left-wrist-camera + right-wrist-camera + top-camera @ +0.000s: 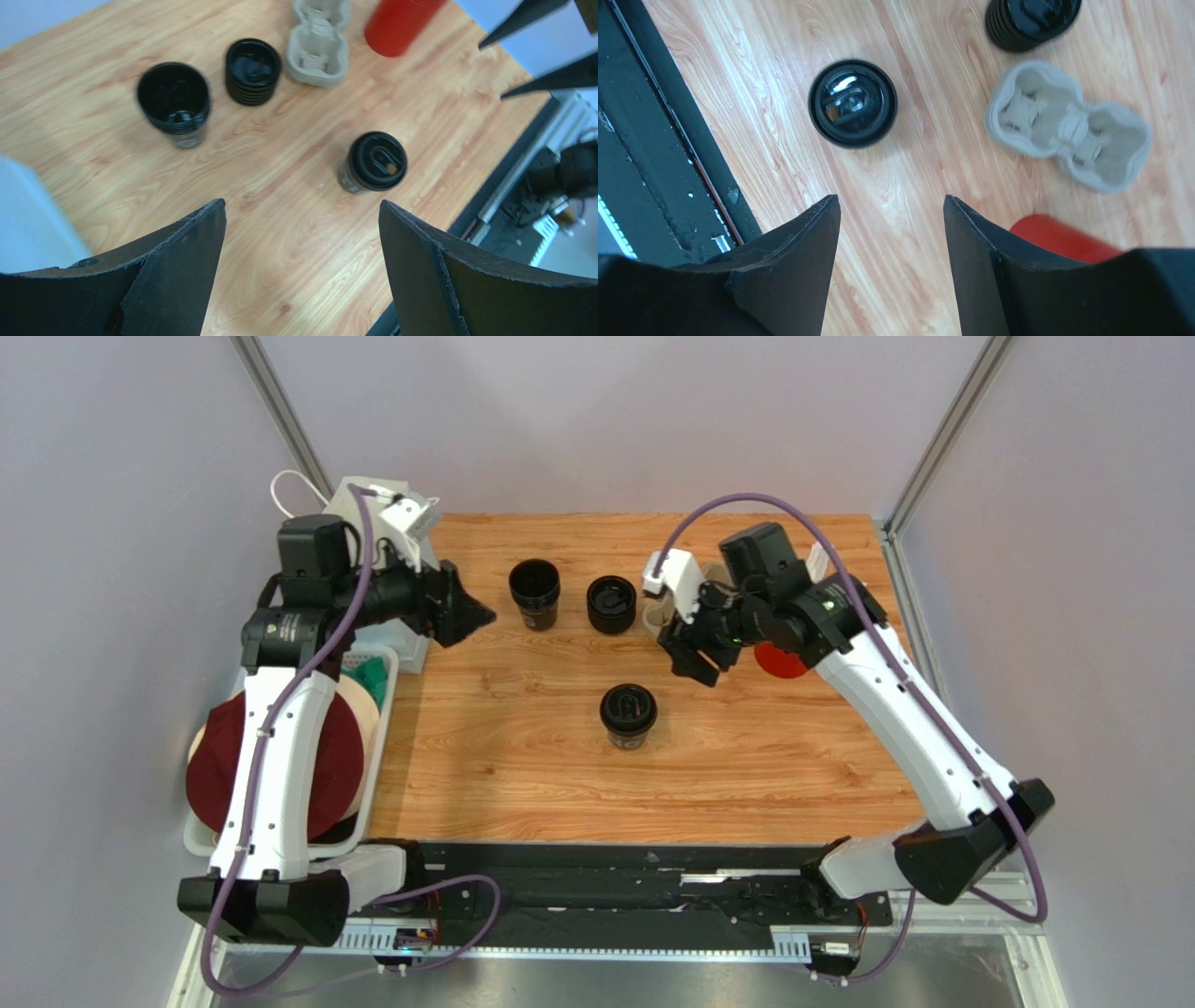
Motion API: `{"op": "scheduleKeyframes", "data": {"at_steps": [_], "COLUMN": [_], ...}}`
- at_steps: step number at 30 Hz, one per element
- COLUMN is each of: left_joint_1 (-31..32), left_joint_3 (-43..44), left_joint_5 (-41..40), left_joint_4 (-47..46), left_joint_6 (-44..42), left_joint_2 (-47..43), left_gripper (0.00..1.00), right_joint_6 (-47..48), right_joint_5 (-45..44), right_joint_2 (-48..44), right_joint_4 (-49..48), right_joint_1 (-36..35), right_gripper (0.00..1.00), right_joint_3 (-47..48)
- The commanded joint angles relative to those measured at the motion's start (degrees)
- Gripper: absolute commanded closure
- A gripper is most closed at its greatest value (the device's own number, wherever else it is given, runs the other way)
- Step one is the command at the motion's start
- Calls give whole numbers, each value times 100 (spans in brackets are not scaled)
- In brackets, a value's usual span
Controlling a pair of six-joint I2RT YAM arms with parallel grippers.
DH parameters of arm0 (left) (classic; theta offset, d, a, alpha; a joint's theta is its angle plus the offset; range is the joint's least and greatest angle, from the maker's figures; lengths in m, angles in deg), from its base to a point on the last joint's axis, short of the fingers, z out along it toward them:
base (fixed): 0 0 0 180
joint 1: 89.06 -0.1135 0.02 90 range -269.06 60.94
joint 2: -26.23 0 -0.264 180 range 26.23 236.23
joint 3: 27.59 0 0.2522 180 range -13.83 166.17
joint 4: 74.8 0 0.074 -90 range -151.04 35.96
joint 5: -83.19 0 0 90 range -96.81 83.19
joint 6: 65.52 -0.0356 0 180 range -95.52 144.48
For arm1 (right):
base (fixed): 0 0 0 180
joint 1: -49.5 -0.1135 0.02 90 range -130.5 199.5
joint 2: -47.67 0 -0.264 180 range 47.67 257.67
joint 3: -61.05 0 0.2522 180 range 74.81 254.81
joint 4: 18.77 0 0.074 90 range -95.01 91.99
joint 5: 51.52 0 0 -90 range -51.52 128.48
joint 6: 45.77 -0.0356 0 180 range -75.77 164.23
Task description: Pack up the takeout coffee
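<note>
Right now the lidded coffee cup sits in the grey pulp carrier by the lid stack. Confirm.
Not quite: the lidded coffee cup stands on the bare table, apart from the grey pulp carrier, which does lie by the lid stack. The left wrist view shows it.

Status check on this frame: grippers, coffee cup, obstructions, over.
Left gripper open, empty. Right gripper open, empty. Lidded cup upright, free-standing, untouched. Carrier and lid stack sit apart; nothing crowds it.
</note>
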State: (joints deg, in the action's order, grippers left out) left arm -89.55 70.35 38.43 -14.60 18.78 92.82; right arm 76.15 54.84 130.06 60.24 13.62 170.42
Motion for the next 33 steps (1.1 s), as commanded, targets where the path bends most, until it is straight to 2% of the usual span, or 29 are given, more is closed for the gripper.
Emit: {"op": "scheduleKeyframes", "data": {"at_steps": [1,7,12,24,33], "left_joint_1": [855,1875,2368,2984,3099], "left_joint_3": [-103,-139,-157,318,617], "left_joint_5": [-207,-340,-120,47,-67], "left_joint_4": [137,533,489,103,-29], "left_joint_6": [-326,-371,-73,359,473], "left_joint_2": [292,1355,2322,3633,4169], "left_gripper": [11,11,11,11,11], "right_joint_6": [-677,-1144,-1592,-1847,-1935], "right_joint_5": [622,904,1158,1343,1572], "right_joint_2": [-477,-987,-1155,-1339,-1296], "right_joint_4": [-495,-1347,-1752,-1999,-2148], "right_joint_1": [572,1091,1398,1654,1707], "right_gripper": [39,39,39,40,41], "right_joint_3": [-762,-2045,-2696,-3435,-3523]}}
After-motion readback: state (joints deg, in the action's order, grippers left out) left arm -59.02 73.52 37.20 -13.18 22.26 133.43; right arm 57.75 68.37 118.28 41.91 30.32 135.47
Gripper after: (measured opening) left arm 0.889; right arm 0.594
